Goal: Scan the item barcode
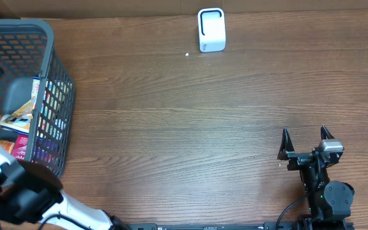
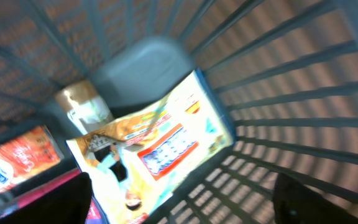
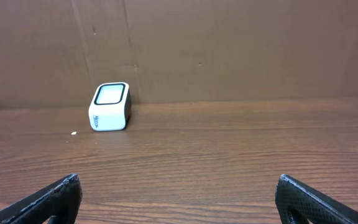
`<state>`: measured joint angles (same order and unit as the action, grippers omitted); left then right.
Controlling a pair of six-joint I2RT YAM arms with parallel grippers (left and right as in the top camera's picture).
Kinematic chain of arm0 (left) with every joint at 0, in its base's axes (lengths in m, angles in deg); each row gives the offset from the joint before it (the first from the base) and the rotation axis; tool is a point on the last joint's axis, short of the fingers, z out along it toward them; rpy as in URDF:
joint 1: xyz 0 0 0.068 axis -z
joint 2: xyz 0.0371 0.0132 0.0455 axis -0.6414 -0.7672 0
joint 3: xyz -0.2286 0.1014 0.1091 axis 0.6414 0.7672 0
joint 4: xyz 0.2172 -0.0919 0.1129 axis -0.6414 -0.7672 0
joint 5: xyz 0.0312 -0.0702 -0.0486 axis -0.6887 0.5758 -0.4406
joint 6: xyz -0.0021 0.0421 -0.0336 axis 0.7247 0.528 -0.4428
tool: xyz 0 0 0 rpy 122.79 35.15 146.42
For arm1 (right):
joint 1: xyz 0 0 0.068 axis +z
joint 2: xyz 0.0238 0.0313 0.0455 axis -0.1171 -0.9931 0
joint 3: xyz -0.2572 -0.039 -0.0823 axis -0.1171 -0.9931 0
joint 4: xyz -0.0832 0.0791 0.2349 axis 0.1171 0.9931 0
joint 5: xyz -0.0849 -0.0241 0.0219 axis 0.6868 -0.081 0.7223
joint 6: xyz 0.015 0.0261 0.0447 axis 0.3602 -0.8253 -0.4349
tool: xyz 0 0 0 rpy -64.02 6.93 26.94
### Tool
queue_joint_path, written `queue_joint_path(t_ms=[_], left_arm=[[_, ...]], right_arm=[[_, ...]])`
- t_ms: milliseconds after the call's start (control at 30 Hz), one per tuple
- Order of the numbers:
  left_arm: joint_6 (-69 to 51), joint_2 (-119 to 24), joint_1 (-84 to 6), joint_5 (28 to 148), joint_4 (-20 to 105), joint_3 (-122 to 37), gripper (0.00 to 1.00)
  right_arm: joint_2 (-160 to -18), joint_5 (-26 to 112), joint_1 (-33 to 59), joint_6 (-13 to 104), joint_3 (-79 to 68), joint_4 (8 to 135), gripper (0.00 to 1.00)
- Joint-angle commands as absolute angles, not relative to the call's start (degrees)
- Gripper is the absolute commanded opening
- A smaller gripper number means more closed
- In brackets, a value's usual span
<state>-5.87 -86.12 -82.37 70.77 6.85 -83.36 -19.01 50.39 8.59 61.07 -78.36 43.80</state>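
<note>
The items lie in a dark grey mesh basket (image 1: 51,38) at the table's left edge. In the blurred left wrist view a colourful yellow and blue snack packet (image 2: 160,149) lies tilted on the basket floor. My left gripper (image 2: 182,200) hangs over it inside the basket, open, with its dark fingers (image 2: 67,200) wide apart and nothing between them. The white scanner (image 1: 211,29) stands at the far middle of the table, also in the right wrist view as the scanner (image 3: 110,107). My right gripper (image 1: 306,135) rests open at the near right. No barcode shows.
The basket also holds a red packet (image 2: 17,158) and a brown-capped item (image 2: 79,99). Its mesh walls (image 2: 291,93) close in round the left gripper. A brown cardboard wall (image 3: 229,50) runs behind the scanner.
</note>
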Motion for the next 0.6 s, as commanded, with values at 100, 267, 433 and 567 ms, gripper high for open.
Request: queue_joint_path(t_ms=[100,267,433,567], left_arm=[[-1.19,-93.47,-79.31,69.27,6.74,-82.81,1.00],[0.51,-98.41,-77.94,68.79,7.16,-82.81,1.00],[4.38,-103.39,-77.78,68.81,6.44,-82.81,1.00],[4.49,-106.65,-77.78,67.76,6.07,-82.81,1.00]], right_arm=[[-18.33,50.34,8.26,61.31,-78.97,43.45,1.00],[-18.33,50.34,8.26,61.29,-78.97,43.45,1.00],[-18.33,50.34,8.26,61.31,-78.97,43.45,1.00],[-18.33,50.34,8.26,61.31,-78.97,43.45,1.00]])
